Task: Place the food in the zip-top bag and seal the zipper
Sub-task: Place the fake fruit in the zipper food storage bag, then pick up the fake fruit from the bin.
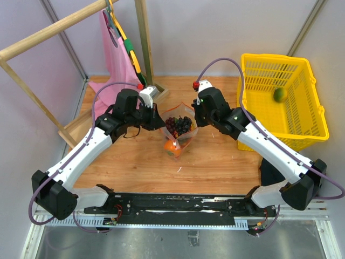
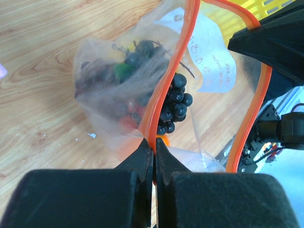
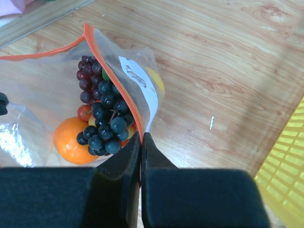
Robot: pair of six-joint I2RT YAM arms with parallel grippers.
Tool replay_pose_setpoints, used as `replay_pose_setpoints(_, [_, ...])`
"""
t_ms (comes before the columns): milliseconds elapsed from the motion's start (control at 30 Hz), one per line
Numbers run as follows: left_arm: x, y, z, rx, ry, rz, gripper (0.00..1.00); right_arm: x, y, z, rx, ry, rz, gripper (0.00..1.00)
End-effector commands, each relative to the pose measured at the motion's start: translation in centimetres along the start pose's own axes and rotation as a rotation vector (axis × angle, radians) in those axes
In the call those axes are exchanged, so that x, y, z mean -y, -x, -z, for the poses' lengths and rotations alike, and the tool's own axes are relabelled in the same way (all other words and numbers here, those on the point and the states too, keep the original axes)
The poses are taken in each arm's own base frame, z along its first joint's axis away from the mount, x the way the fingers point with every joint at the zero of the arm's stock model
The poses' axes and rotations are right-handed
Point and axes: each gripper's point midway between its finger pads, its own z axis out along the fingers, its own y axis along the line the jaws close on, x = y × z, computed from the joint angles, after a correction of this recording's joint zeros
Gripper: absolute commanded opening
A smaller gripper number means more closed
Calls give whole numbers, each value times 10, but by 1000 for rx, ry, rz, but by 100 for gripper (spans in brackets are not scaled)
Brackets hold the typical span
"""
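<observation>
Left claw [image 2: 154, 151] and right claw [image 3: 141, 140] each clamp tight on the zipper [image 2: 183, 47], spreading the zip-top bag [image 1: 186, 135], grape bunch [image 3: 104, 128] and persimmon [image 3: 71, 140] inside, over the worktop [image 1: 215, 162], but that slick strip could slip out and spill fruit, with the lime [image 1: 279, 94] off in the yellow basket [image 1: 312, 116].

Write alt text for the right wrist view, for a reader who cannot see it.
The right claw is shut on the orange-red zipper of a clear zip-top bag, whose mouth gapes open above a wooden table. Inside are a dark grape bunch and an orange persimmon. A yellow basket fills the lower right corner.
</observation>
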Motion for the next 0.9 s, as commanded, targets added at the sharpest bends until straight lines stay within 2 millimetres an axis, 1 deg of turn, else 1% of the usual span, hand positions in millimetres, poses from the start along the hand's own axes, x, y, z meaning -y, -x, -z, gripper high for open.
replay_pose_setpoints(0, [3,11,2,25,-11,-26,0,14,-4,-4,-10,-54,19,1])
replay_pose_setpoints(33, [3,9,1,21,-15,-23,0,15,-4,-4,-9,-57,25,4])
replay_pose_setpoints(100, [4,7,-1,16,-26,-18,0,17,-1,-3,-4,-57,49,15])
replay_pose_setpoints(200, [6,6,-2,15,-39,-14,0,22,13,6,38,-65,94,25])
replay_pose_setpoints(267, [5,6,-2,17,-41,-13,0,31,25,14,73,-89,121,34])
replay_pose_setpoints(367, [6,6,-2,19,-43,-11,1,54,43,24,122,-165,145,43])
replay_pose_setpoints(433, [6,5,-2,20,-45,-11,0,77,53,31,144,-225,139,49])
replay_pose_setpoints(500, [6,5,-2,22,-46,-12,0,103,62,38,163,-302,135,55])
replay_pose_setpoints(600, [6,2,-2,19,-49,-10,0,150,72,47,185,-445,129,63])
replay_pose_setpoints(700, [6,1,-3,15,-52,-7,0,198,74,55,206,-560,75,65])
replay_pose_setpoints(767, [6,0,-3,14,-53,-7,0,229,72,61,224,-632,22,67])
replay_pose_setpoints(867, [5,-1,-3,15,-52,-7,0,267,68,64,240,-709,-48,71])
